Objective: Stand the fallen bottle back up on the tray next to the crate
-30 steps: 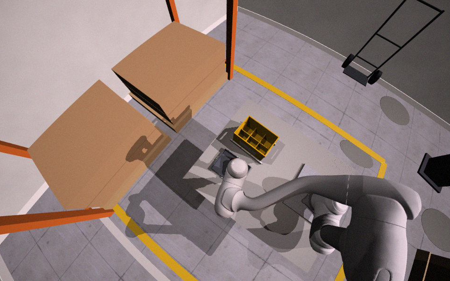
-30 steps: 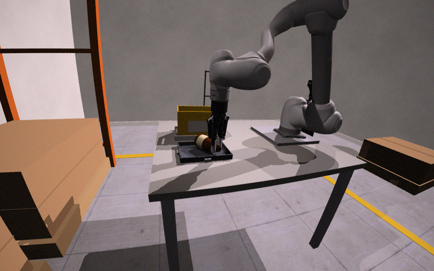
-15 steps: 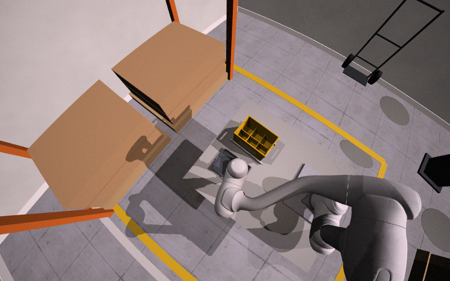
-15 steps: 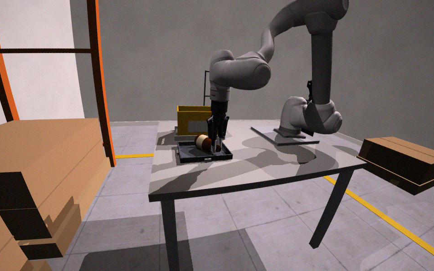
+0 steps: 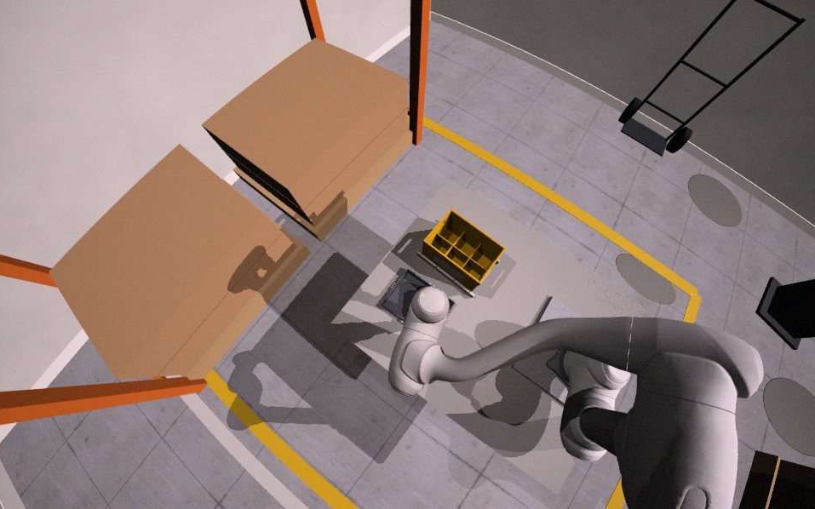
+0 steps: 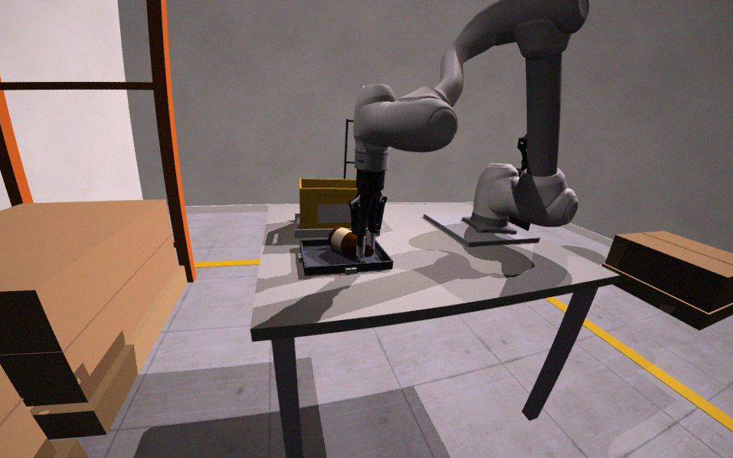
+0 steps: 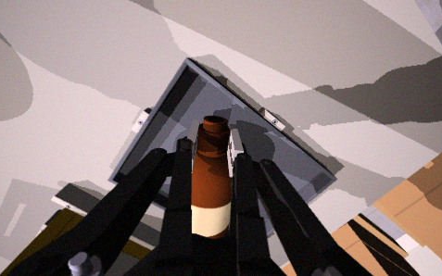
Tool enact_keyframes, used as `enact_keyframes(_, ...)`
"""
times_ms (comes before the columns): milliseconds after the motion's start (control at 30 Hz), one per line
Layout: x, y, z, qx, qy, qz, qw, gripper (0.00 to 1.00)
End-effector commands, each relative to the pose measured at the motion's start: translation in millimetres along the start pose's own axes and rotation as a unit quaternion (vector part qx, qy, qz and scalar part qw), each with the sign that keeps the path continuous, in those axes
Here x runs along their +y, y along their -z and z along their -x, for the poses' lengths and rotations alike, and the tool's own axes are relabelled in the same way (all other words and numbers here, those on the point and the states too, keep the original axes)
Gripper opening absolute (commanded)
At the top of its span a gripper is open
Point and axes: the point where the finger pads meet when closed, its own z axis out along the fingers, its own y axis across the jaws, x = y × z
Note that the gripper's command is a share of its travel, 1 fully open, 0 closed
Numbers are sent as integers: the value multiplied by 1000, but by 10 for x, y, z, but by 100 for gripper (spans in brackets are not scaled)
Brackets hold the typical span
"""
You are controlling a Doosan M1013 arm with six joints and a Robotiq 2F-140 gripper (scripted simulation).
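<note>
A brown bottle [image 7: 211,176] [image 6: 344,240] with a cream label lies tilted over the dark tray [image 7: 170,111] [image 6: 323,266] [image 5: 398,292], its neck pointing away from the wrist camera. My gripper [image 7: 213,132] [image 6: 364,250] is shut on the bottle's neck, its fingers on either side just below the mouth. In the top view the arm's wrist hides the bottle and most of the tray. The yellow crate [image 5: 462,248] [image 6: 323,201] [image 7: 59,222] with several compartments stands right behind the tray on the table [image 6: 414,284].
The arm's base plate [image 6: 480,232] sits on the table's right part. Large cardboard boxes [image 5: 163,253] [image 6: 44,267] on an orange rack stand to the left of the table. A smaller box [image 6: 685,273] hangs off to the right.
</note>
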Motion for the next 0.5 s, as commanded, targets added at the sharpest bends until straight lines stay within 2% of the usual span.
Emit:
enact_keyframes(0,0,3,-1,0,0,0,1000,10)
enact_keyframes(467,0,31,-1,0,0,0,1000,10)
